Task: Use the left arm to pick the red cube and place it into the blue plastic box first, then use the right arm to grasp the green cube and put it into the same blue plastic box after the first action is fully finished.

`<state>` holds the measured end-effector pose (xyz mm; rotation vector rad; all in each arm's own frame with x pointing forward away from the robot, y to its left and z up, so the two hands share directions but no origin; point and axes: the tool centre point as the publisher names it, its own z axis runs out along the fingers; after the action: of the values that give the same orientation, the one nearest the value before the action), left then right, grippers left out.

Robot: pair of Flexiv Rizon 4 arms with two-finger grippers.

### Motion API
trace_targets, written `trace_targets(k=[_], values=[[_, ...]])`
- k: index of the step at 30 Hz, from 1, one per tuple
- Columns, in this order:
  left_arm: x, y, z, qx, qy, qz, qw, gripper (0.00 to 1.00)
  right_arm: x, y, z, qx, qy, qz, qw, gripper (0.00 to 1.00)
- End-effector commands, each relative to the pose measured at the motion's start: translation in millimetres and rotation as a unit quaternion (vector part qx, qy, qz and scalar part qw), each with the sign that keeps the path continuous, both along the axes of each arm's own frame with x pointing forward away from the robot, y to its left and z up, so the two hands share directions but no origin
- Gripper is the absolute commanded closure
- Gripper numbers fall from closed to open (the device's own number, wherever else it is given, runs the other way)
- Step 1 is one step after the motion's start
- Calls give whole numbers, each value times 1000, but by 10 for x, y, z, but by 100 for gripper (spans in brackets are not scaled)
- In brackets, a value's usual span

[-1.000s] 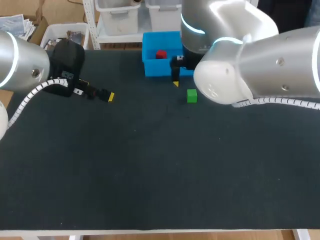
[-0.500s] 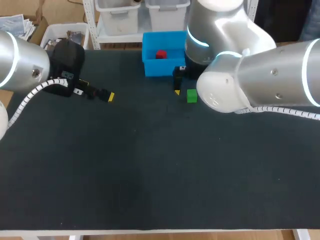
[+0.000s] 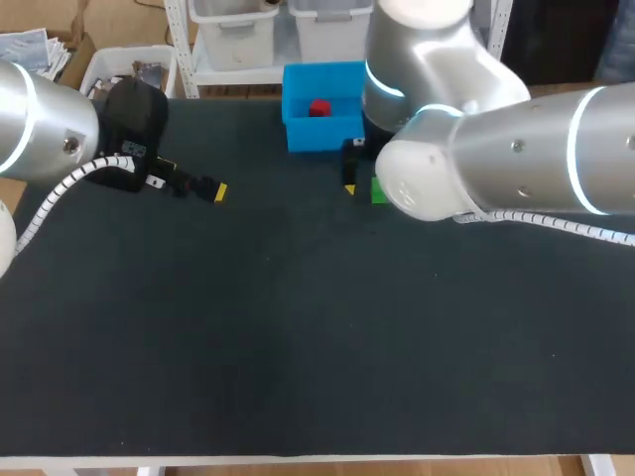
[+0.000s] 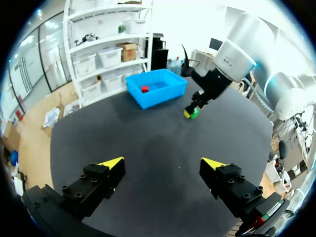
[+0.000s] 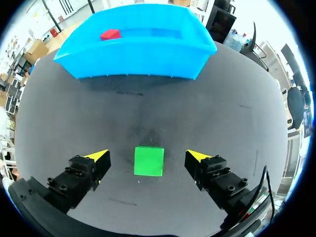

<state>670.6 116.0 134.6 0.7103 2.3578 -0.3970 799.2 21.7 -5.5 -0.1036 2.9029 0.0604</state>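
Right gripper (image 5: 148,157) has descended over the green cube (image 5: 148,161) on the table, fingers spread, with the cube between them and apparently untouched, though height is hard to judge. Red cube (image 5: 110,34) already lies in the blue plastic box (image 5: 148,59) — second step under way. Left gripper (image 4: 163,165) stays parked, open and empty. The green cube has no long axis — its faces sit roughly square to the fingers.
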Motion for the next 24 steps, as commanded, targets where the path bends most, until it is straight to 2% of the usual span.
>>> trace_targets(k=[1, 10, 11, 13, 14, 24], values=[[8, 13, -8, -3, 0, -3, 1000, 0, 28, 19, -14, -3, 3, 1, 1000, 0], [8, 13, -8, -3, 0, -3, 1000, 0, 19, -7, -82, -13, 12, -7, 1000, 0], [8, 13, -8, -3, 0, -3, 1000, 0, 17, -9, -87, -13, 12, -8, 1000, 17], [8, 13, -8, -3, 0, -3, 1000, 0, 9, -14, -101, -13, 11, -11, 1000, 97], [8, 13, -8, -3, 0, -3, 1000, 0, 5, -12, -113, -12, 11, -11, 1000, 100], [8, 13, -8, -3, 0, -3, 1000, 0, -15, -22, -103, -9, 8, -14, 1000, 100]])
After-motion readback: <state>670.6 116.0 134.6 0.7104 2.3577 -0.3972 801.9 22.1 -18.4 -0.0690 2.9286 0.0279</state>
